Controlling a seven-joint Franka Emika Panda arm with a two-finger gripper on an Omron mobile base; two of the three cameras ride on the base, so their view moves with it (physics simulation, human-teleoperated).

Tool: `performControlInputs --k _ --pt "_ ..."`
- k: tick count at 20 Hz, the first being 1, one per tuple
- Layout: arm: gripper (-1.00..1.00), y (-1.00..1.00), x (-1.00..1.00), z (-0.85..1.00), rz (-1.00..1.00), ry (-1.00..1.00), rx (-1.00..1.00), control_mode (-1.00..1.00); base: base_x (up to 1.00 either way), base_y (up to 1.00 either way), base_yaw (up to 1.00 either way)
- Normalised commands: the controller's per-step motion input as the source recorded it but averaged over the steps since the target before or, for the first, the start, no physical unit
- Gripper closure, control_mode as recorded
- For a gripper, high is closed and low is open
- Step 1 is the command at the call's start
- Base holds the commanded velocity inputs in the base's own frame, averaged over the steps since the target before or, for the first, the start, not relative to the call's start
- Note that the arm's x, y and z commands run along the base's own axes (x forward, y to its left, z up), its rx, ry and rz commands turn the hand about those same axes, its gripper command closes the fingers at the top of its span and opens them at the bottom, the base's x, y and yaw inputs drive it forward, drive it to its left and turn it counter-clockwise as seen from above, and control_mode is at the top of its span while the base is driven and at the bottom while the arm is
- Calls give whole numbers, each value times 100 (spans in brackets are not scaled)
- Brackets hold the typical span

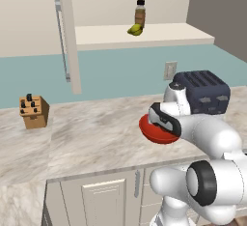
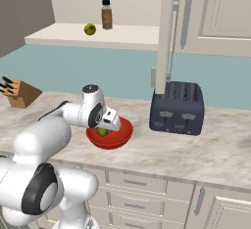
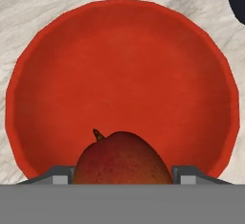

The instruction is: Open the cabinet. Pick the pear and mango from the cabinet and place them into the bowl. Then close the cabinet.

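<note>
The red bowl (image 3: 124,65) sits on the marble counter beside the toaster, also seen as bowl (image 1: 155,135) and bowl (image 2: 123,134). My gripper (image 3: 123,174) hangs just over the bowl's near part, shut on the orange-red mango (image 3: 123,158), whose sides meet both fingertips. In the right base view the mango (image 2: 102,131) shows low inside the bowl under the gripper (image 2: 104,126). The cabinet stands open, its door (image 1: 68,32) swung out. On its pale shelf (image 2: 127,34) lies the yellow-green pear (image 1: 136,29), (image 2: 89,29).
A brown bottle (image 1: 140,13) with a black cap stands just behind the pear. The dark toaster (image 2: 177,106) is right of the bowl. A wooden knife block (image 1: 34,111) sits far left on the counter. The open door (image 2: 166,32) hangs above the toaster.
</note>
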Motion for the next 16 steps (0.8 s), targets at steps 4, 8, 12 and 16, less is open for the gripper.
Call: performControlInputs --k 4,8,12,16 --pt "100 0 5 -17 0 0 0 -100 0 0 0" --pt "100 0 10 -14 0 0 0 -100 0 0 0" --pt "100 0 8 -10 0 0 0 -100 0 0 0" --pt "100 0 9 -4 0 0 0 -100 0 0 0"
